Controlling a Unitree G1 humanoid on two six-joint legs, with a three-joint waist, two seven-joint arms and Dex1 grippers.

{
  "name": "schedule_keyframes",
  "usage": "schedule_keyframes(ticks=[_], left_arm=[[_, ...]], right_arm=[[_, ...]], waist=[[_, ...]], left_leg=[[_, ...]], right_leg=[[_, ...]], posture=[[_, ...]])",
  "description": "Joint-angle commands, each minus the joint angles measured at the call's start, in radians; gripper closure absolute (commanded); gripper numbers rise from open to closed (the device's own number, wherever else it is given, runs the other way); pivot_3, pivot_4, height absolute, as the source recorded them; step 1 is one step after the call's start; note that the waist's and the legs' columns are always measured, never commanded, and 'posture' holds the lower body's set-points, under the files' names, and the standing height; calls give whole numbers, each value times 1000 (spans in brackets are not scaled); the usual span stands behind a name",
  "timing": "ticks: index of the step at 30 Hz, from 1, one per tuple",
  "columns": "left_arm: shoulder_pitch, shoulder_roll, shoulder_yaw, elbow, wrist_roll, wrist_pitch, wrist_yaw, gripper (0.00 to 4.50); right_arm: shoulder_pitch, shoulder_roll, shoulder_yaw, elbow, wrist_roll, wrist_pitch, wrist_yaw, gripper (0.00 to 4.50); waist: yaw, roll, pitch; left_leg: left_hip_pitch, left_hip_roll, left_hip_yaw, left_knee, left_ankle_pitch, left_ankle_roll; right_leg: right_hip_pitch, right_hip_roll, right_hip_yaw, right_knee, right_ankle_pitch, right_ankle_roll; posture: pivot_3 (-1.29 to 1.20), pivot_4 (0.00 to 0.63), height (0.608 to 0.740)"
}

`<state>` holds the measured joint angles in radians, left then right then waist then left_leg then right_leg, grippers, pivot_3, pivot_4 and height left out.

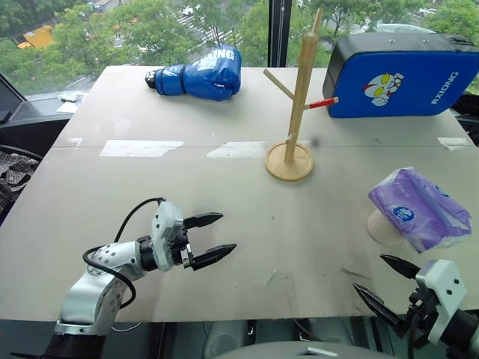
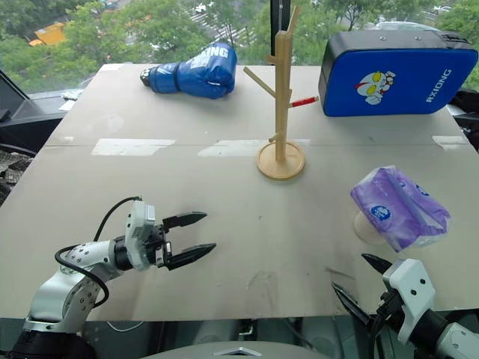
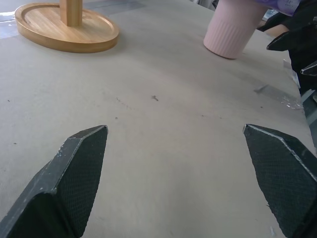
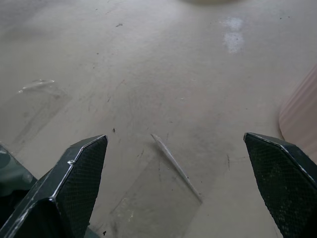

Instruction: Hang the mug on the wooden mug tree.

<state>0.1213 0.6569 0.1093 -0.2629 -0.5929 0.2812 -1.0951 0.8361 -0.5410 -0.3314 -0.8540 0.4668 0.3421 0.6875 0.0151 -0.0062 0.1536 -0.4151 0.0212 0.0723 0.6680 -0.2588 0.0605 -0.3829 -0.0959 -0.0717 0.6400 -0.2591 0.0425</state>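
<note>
Here the mug (image 1: 384, 227) is standing on the grey table (image 1: 247, 224) at the robot's right side, mouth up as far as one can tell, and a purple tissue pack (image 1: 420, 208) is lying on top of it, hiding most of it from the head views (the left wrist view is showing its pale ribbed wall (image 3: 232, 27) more plainly). The wooden mug tree (image 1: 296, 105) is standing upright on its round base near the middle of the table, well apart from the mug, with one red-tipped peg pointing toward a blue pad (image 1: 400, 75) lying just beside it at the far right. A blue boxing glove (image 1: 200, 75) is lying at the far edge, to the left of the tree.

The left gripper (image 1: 212, 238) is hovering over the near left part of the table, its black fingers spread wide and holding nothing, pointing across toward the right. The right gripper (image 1: 388, 283) is hanging at the near right edge, just in front of the mug and not touching it, its fingers likewise gaping wide with nothing between them.
</note>
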Motion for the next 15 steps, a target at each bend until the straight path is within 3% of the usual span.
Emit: schedule_keyframes(ticks=[1,6,12,15], left_arm=[[-10,8,26,3,-25,-22,-43,0],[-28,7,25,67,-41,-76,-164,0],[-73,-4,5,69,-52,-67,-202,0],[-103,-7,-8,55,-57,-51,-198,0]], right_arm=[[-18,7,-13,-2,0,-24,-4,15],[35,26,-110,60,27,-33,21,15],[122,16,-389,240,100,-60,118,15],[150,-42,-585,299,288,32,201,15]], waist=[[0,0,0],[2,1,0],[2,1,0],[-2,3,1]], left_leg=[[0,0,0,0,0,0],[0,0,0,0,-3,4],[0,0,0,0,-3,5],[0,0,0,-1,-3,5]], right_leg=[[0,0,0,0,0,0],[0,0,-1,0,0,0],[0,0,0,-1,0,0],[0,0,0,-1,0,0]], posture=[[0,150,731],[0,150,731],[0,150,731],[0,150,731]])
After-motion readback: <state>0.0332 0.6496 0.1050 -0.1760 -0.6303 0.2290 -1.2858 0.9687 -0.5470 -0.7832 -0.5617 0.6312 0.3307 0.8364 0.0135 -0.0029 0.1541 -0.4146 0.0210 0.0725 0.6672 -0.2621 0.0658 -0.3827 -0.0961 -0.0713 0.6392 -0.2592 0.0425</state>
